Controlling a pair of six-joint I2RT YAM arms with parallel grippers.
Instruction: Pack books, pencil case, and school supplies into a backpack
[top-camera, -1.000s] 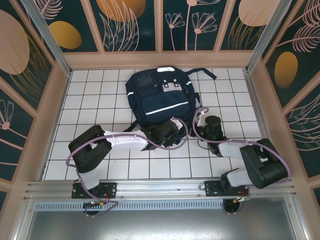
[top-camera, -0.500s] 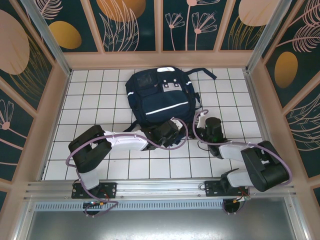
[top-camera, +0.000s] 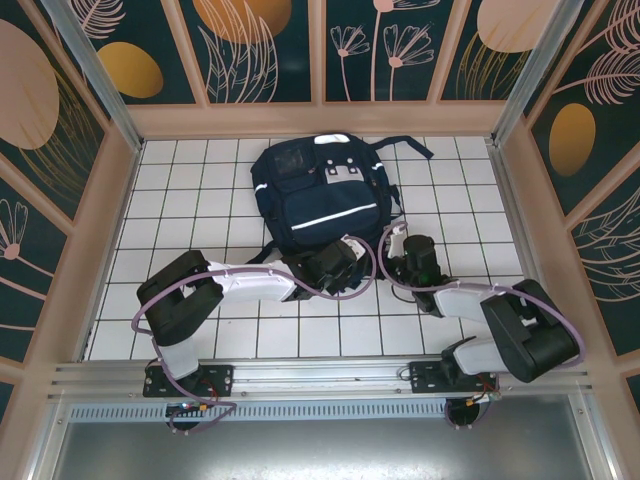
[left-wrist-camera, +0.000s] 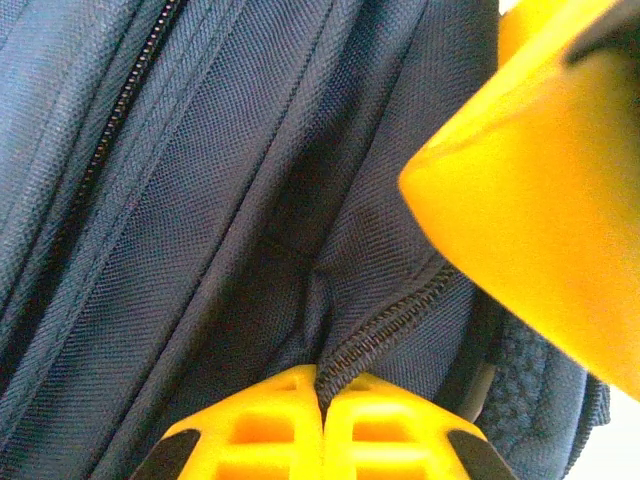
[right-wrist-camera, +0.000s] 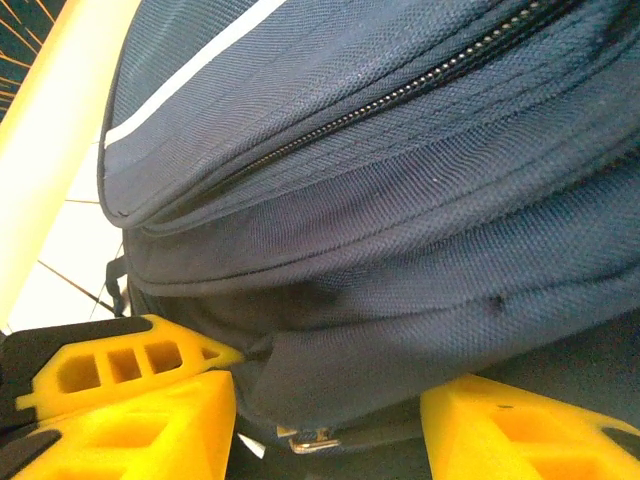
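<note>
The navy backpack (top-camera: 320, 195) lies toward the far edge of the tiled worktop (top-camera: 200, 200), with its long axis running far to near and its near end against both arms. The left jaws are clenched on the zipper seam (left-wrist-camera: 390, 325) at that end. The right jaws, just beside them, stand parted around a fabric fold (right-wrist-camera: 330, 365) without pinching it.

White square tiles (top-camera: 200, 200) with dark grout cover the floor, all pretty evenly lit. The walls (top-camera: 260, 50) are dark teal panels with peach and gold blobs and line-drawn flowers, set in light wood framing (top-camera: 320, 118). Silver metal posts (top-camera: 90, 65) slant up the back corners, and a metal rail (top-camera: 320, 375) crosses the near edge.
</note>
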